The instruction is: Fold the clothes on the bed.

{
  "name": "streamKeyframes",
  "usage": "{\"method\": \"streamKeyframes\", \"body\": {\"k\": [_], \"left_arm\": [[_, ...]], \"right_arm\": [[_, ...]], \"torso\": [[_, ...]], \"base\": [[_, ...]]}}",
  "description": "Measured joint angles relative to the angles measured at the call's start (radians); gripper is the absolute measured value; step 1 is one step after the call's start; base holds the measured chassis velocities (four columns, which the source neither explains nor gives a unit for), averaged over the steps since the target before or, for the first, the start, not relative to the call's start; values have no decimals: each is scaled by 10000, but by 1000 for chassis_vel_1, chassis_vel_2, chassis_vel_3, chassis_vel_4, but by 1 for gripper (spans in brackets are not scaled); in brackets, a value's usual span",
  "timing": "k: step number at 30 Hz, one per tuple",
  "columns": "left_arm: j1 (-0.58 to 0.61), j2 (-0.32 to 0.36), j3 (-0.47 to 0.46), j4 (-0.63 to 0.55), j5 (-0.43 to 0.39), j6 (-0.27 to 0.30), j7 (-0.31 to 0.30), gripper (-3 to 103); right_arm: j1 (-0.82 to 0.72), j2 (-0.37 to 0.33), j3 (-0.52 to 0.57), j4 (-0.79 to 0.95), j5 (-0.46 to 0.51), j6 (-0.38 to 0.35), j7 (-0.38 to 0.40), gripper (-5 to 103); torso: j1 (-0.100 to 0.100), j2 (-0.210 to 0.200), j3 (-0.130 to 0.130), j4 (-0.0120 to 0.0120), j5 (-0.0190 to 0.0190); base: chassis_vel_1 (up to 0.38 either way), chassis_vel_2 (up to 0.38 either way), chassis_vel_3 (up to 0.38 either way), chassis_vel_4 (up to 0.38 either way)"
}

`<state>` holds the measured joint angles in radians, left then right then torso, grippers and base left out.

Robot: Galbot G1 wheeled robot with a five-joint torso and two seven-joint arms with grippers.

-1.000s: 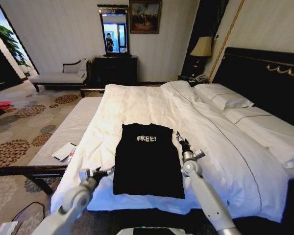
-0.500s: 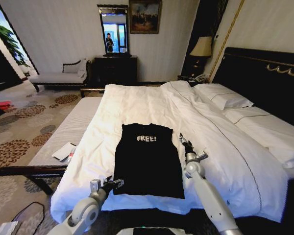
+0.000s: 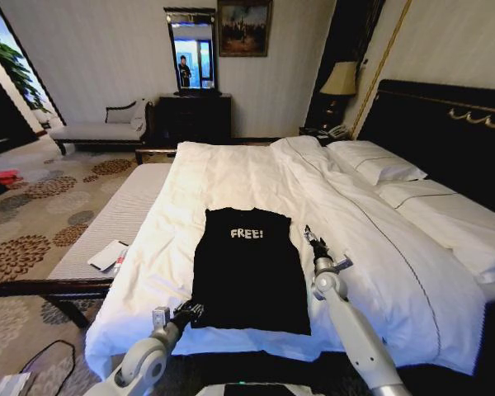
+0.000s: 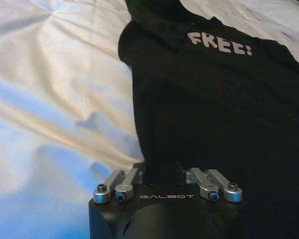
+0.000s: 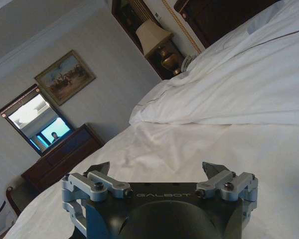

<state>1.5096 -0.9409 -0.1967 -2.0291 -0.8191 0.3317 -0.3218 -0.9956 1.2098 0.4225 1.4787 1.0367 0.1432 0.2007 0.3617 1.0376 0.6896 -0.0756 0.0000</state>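
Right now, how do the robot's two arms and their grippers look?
Both arms are smooth, rounded, silver-grey tubes. Each ends in a black block marked GALBOT in pale letters, carrying silver metal linkages with small bolts. The right gripper has dark pointed fingertips. The left gripper has blue-centred bolts on its linkages.

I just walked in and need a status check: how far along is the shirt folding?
Done: the T-shirt lies flat on the bed with both sleeves already folded in. In hand: the left pincer is at its bottom left corner; the right pincer, open, hovers beside its right edge. Left: folding the body.
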Motion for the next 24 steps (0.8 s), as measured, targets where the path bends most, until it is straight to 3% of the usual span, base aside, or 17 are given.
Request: {"method": "streamKeyframes", "body": {"k": [2, 4, 10, 24], "left_arm": [[95, 0, -11, -58, 13, 0, 12, 24], [137, 1, -27, -85, 27, 0, 18, 24], [326, 29, -132, -222, 79, -4, 30, 1], [1427, 925, -918, -825, 462, 225, -95, 0]], "right_arm": [[9, -18, -1, 23, 5, 0, 22, 100], [12, -25, -3, 33, 6, -1, 31, 100], [4, -35, -4, 62, 10, -1, 57, 100], [12, -139, 40, 118, 45, -8, 71, 100]], "torso": [[-1, 0, 0, 1, 0], [0, 0, 0, 1, 0], [0, 0, 0, 0, 0], [-1, 0, -1, -1, -2]], "base": [[0, 0, 0, 0], [0, 0, 0, 0], [0, 0, 0, 0], [0, 0, 0, 0]]}}
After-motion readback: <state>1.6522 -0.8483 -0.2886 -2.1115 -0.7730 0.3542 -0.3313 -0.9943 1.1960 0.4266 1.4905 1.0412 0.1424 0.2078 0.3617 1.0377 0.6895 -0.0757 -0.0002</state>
